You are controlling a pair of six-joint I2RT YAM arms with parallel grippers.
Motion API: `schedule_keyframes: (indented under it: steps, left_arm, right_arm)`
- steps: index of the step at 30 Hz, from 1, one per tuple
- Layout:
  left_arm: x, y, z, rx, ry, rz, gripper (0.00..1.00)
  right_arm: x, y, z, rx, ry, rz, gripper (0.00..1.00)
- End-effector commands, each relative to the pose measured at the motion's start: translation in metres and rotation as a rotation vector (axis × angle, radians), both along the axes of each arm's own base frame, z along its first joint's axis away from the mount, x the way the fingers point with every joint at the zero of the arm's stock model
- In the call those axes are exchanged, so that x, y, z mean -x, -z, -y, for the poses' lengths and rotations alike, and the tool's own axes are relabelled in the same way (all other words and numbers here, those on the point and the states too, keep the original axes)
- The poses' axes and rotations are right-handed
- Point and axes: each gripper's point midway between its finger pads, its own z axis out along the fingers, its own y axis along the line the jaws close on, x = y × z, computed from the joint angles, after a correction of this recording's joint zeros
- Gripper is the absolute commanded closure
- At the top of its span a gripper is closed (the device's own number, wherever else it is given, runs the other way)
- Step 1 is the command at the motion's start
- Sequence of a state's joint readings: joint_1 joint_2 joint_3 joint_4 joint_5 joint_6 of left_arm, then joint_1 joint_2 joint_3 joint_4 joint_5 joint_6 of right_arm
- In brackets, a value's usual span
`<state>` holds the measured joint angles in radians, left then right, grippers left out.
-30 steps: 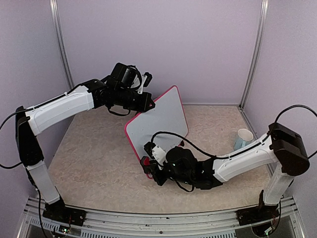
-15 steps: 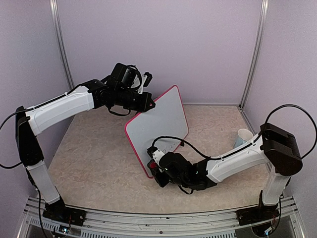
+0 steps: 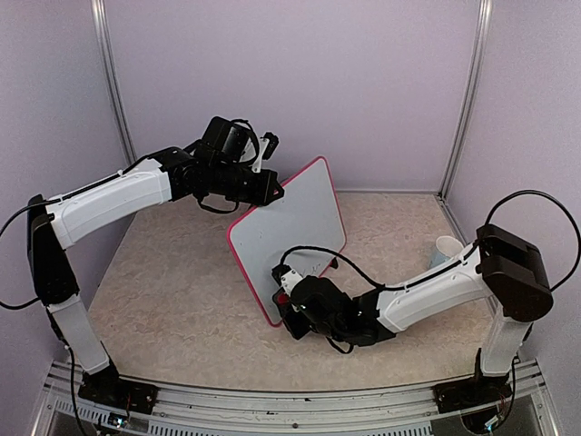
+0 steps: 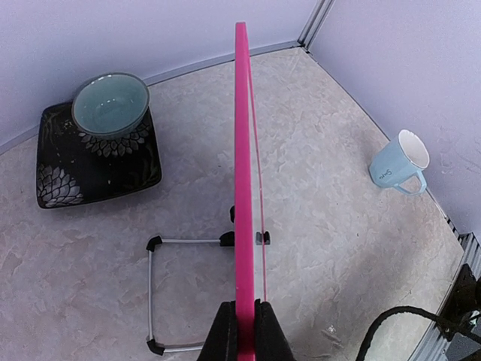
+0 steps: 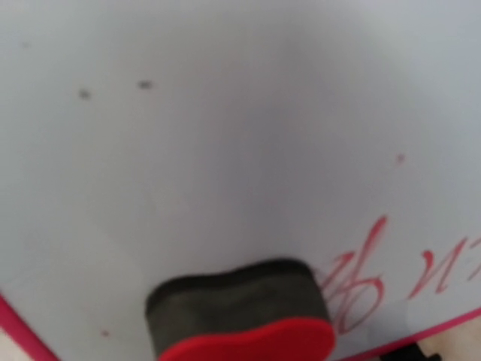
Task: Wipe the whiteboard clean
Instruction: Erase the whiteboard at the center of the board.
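- Pressing its dark felt side to the board, the eraser [image 5: 240,320] sits in the right pincer [image 3: 285,309], whose jaws are drawn in narrow around the red block. The arm reaches in low from the near edge of the counter [image 3: 163,300], which puts the pad at the board's bottom corner, where the marks are.
- Red handwriting [image 5: 361,274] lies just beside the eraser, along the board's lower frame. My reading is that this patch is what remains to be wiped, since the surface above it shows only a few faint specks.
- The whiteboard [image 3: 295,222] stands about the middle of the counter, propped steeply on a wire stand [image 4: 150,293]. Its face is turned toward the right arm, which gives the eraser a flat surface to push against.
- The left pincer [image 4: 240,335] is closed tight on the pink frame at the board's upper edge, one finger on each side. This looks like a brace, so that the light board does not tip or slide under the eraser's push.
- A pale blue mug [image 4: 398,159] stands near the right edge of the counter, well apart from the board and out of the wiping path.
- Behind the board, by the far edge, a bowl [image 4: 111,105] rests on a dark patterned plate [image 4: 52,188], likewise away from the work.
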<state>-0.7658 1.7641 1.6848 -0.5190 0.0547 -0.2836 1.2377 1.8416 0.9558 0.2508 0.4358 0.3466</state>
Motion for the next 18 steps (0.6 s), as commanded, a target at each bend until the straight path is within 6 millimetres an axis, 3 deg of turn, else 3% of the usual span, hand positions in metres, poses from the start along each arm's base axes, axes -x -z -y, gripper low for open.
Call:
schedule_keyframes:
  steps: [1, 8, 13, 18]
  left_arm:
    - [0.031, 0.044, 0.006, -0.087, 0.076, -0.125, 1.0]
    - [0.031, 0.048, 0.007, -0.086, 0.075, -0.134, 1.0]
    - [0.031, 0.047, 0.006, -0.084, 0.074, -0.13, 1.0]
    - [0.032, 0.046, 0.006, -0.083, 0.076, -0.13, 1.0]
  right_arm:
    - [0.016, -0.033, -0.035, -0.097, -0.1, 0.044, 0.81]
    - [0.021, -0.037, -0.051, -0.078, -0.074, 0.054, 0.82]
    - [0.009, -0.032, -0.039, -0.035, 0.028, 0.063, 0.82]
    - [-0.013, -0.024, -0.015, 0.037, 0.186, 0.075, 0.81]
